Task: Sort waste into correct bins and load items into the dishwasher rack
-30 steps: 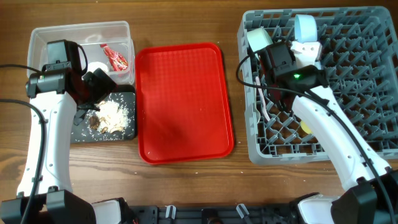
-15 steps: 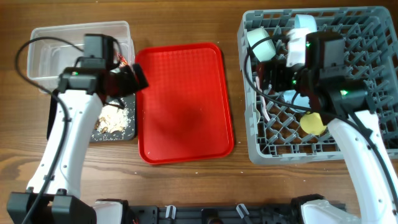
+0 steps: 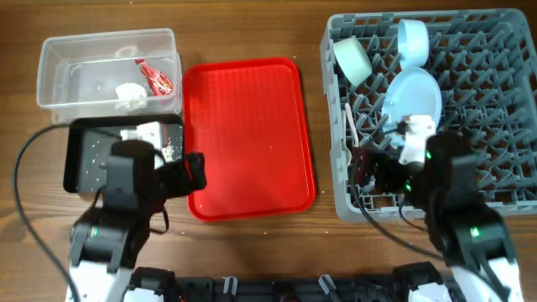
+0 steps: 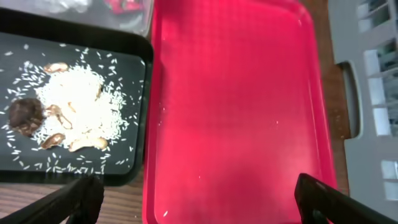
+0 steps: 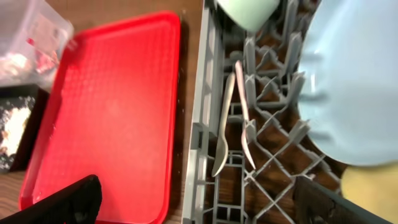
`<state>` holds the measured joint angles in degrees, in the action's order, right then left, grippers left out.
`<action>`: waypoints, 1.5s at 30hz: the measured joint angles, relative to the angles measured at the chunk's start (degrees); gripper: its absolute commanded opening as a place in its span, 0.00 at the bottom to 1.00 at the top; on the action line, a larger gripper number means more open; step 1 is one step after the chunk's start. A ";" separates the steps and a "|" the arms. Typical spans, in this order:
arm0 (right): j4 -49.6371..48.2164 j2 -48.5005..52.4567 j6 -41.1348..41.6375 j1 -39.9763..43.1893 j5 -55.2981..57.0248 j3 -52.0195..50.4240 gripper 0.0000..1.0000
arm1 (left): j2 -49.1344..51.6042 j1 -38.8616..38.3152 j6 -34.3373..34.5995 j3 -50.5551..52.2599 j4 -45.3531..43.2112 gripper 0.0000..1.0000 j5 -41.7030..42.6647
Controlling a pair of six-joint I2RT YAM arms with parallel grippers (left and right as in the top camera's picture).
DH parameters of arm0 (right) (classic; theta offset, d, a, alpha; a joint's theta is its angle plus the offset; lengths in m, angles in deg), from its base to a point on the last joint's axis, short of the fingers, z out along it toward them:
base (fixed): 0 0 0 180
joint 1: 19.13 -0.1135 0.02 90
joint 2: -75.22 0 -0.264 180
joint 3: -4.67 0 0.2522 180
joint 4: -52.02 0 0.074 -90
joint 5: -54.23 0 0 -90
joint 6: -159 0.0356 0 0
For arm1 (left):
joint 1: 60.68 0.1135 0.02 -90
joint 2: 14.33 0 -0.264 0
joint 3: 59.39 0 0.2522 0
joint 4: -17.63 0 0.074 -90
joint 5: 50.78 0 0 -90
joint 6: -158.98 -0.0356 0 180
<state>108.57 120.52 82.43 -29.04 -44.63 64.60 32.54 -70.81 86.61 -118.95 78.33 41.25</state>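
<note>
Though overhead hides their jaws, wrist views show left gripper (image 4: 198, 186), right gripper (image 5: 196, 185) splayed, empty.

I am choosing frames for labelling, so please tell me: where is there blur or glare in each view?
Overhead: sharp and evenly lit. Left wrist: scraps sharp, a pale sheen on the red tray, fingers dark and soft. Right wrist: the plate is blurred, the spoon fairly clear.

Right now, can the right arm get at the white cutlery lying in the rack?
Probably yes. The right pincer is open above the rack, and the white cutlery lies uncovered just ahead of it. The blue plate stands off to one side, though upright pegs close by may crowd it.
</note>
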 measured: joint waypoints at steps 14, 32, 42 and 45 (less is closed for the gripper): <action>0.17 6.40 0.02 0.00 0.39 -0.09 1.00 | -5.05 0.00 0.00 1.36 0.61 1.00 0.00; -46.38 -44.17 -3.67 8.63 6.38 -41.51 1.00 | -4.94 0.00 0.00 1.53 0.76 1.00 0.00; -42.77 -44.37 -9.03 8.90 6.12 -45.81 1.00 | -4.94 0.00 0.00 1.53 0.74 1.00 0.00; -42.77 -44.37 -9.05 8.90 6.10 -45.81 1.00 | -4.94 0.00 0.00 1.53 0.76 1.00 0.00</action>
<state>65.79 76.15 73.38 -20.14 -38.54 18.79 27.60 -70.81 86.61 -117.43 79.09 41.25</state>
